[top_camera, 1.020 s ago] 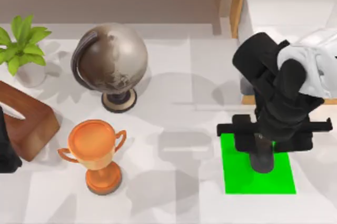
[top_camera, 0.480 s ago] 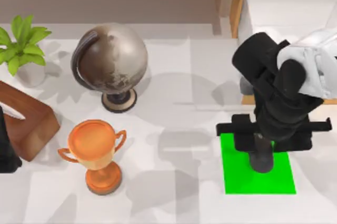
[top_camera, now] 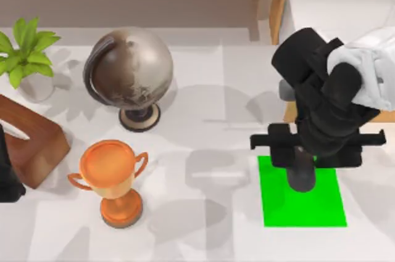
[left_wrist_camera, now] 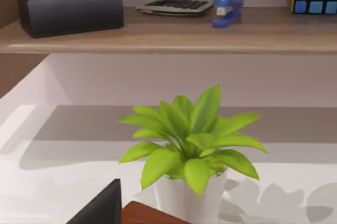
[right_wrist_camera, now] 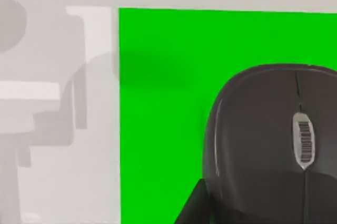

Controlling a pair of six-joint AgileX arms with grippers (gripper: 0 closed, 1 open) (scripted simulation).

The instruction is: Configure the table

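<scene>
One globe (top_camera: 129,71), one orange trophy (top_camera: 111,176) and one potted plant (top_camera: 26,49) stand here. One green mat (top_camera: 278,203) lies under one held dark mouse (right_wrist_camera: 274,129).

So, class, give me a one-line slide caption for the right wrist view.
A dark computer mouse is held over the green mat, white table alongside.

Desk (top_camera: 210,89): broad flat white top with faint grey marbling, level, spreading under right tool (top_camera: 302,179) and out to every side of it. Largest open stretch lies left of tool, crossed by soft grey shadows. Directly beneath tool, desk surface covered; bare white shows just left of and below it. Right wrist view: pale desk (right_wrist_camera: 58,103) beside tool, shadow-streaked.
</scene>
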